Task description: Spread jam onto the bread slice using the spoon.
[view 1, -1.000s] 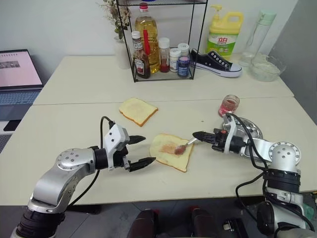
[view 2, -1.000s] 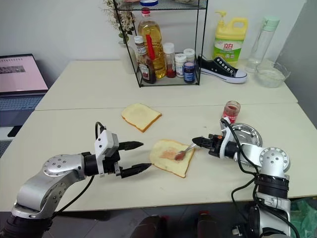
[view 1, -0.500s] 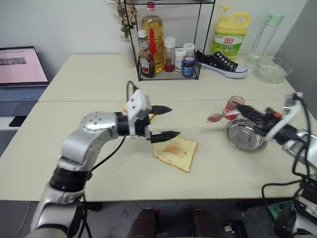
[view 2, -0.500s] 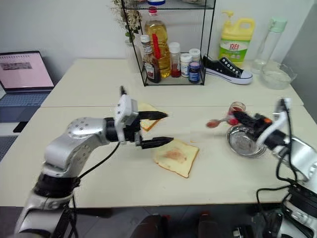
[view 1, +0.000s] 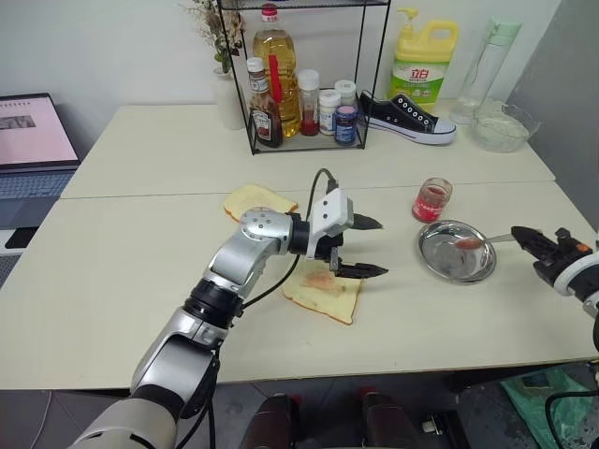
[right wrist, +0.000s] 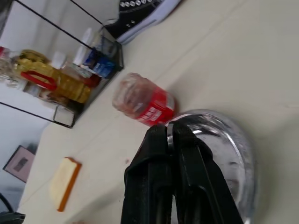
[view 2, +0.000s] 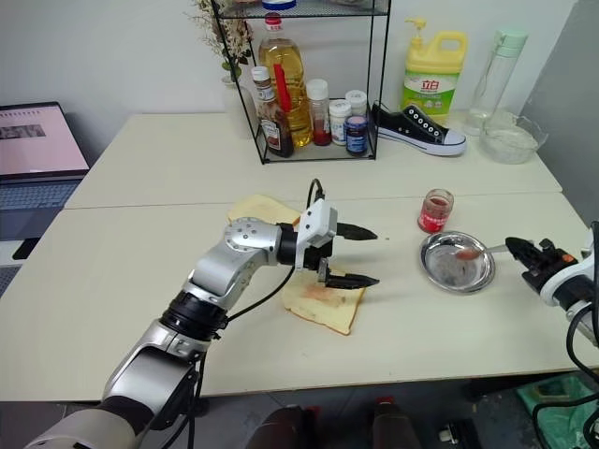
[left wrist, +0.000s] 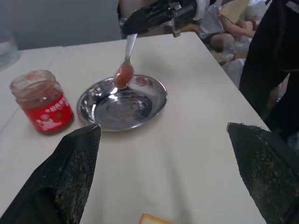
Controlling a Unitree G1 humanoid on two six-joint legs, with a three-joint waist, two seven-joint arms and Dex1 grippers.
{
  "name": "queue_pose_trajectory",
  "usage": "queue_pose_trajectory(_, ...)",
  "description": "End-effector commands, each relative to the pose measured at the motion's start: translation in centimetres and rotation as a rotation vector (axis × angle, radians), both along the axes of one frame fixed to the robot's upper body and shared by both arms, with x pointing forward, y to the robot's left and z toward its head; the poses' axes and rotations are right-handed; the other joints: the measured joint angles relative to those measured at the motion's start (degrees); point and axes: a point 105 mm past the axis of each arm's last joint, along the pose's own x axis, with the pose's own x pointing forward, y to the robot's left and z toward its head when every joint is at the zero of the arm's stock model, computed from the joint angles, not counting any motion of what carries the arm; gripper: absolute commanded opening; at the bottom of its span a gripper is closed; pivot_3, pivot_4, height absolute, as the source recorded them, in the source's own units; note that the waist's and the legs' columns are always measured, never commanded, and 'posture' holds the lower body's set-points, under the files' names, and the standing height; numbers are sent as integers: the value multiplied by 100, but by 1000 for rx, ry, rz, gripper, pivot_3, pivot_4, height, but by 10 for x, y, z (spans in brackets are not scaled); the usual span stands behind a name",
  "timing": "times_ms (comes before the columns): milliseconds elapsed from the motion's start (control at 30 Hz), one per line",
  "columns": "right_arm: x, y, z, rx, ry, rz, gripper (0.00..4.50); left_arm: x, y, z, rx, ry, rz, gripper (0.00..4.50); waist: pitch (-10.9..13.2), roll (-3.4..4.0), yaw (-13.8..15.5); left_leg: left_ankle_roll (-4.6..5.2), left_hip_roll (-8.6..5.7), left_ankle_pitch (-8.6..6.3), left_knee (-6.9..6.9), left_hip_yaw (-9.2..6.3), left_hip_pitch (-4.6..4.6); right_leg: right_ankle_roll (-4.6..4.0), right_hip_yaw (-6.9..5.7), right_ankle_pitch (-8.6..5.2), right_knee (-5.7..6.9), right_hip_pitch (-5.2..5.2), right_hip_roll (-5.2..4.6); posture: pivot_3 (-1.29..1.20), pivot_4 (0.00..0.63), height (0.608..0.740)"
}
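Near the tabletop's right edge, the right gripper (view 2: 513,246) clamps the spoon (view 2: 474,251) over the steel dish (view 2: 456,263), presumably to park it; the bread slice (view 2: 320,301) with its jam smear (view 1: 318,280) lies mid-table beneath the wide-open, empty left gripper (view 2: 358,255).

Round steel dish (view 1: 456,252) is set on near table (view 1: 112,271), right side. Smaller bread slice w/ rounded top (view 1: 259,199) lies near table centre. On far table: wire rack (view 1: 304,75) w/ oil bottle (view 1: 275,56) & sauce bottles, black sneaker (view 1: 408,118) beside it, yellow detergent jug (view 1: 424,68), clear bottle (view 1: 484,70), glass bowl (view 1: 505,127). Laptop (view 1: 30,140) is seen at far left.
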Motion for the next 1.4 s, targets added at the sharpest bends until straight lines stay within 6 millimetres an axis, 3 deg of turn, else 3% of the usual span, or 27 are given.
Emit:
queue_pose_trajectory(33,8,-4,9,-31,-45,12,51,3,-6,11,-13,-62,-28,4500,0,0,1,0,0,0,0,0,0,0,0,0,0,-1,0,0,150,740)
queue_pose_trajectory(200,23,-18,-21,-24,36,-8,51,13,-16,12,-29,-98,3,4500,0,0,13,0,-3,0,2,1,-1,0,-1,0,-1,1,-2,0,150,740)
queue_pose_trajectory(467,26,-35,-30,-32,30,-16,51,14,-15,16,-59,-107,29,4500,0,0,15,0,-3,0,3,-2,0,0,-2,0,-1,3,-2,0,150,740)
queue_pose_trajectory(600,30,-32,-26,-12,4,-3,1046,11,-15,15,-59,-102,23,4500,0,0,15,0,-3,0,4,-4,0,0,-3,0,-1,4,-2,0,150,740)
queue_pose_trajectory(900,31,-37,-17,-3,-20,-34,4293,14,-17,22,-79,-111,35,4500,0,0,17,0,-3,0,4,-3,0,0,-2,0,0,3,-3,0,150,740)
queue_pose_trajectory(1033,21,-46,-10,-43,-16,-48,4457,15,-14,21,-77,-110,40,4500,0,1,20,0,-3,0,4,-3,0,0,-2,0,0,3,-4,0,150,740)
queue_pose_trajectory(1167,-2,-49,0,-198,22,3,4457,21,4,24,-68,-123,93,4500,0,3,30,0,-3,0,3,-5,-2,0,-3,0,0,1,-5,0,150,740)
queue_pose_trajectory(1300,-20,-61,11,-368,69,19,4457,31,43,21,-37,-107,192,4500,-1,4,-11,0,-3,0,3,-3,3,1,-1,0,2,1,-4,0,150,740)
queue_pose_trajectory(1400,-27,-62,21,-625,100,88,4457,36,79,23,-9,-102,285,4500,-1,7,-16,0,1,0,0,-4,6,1,-1,0,3,1,1,0,150,740)
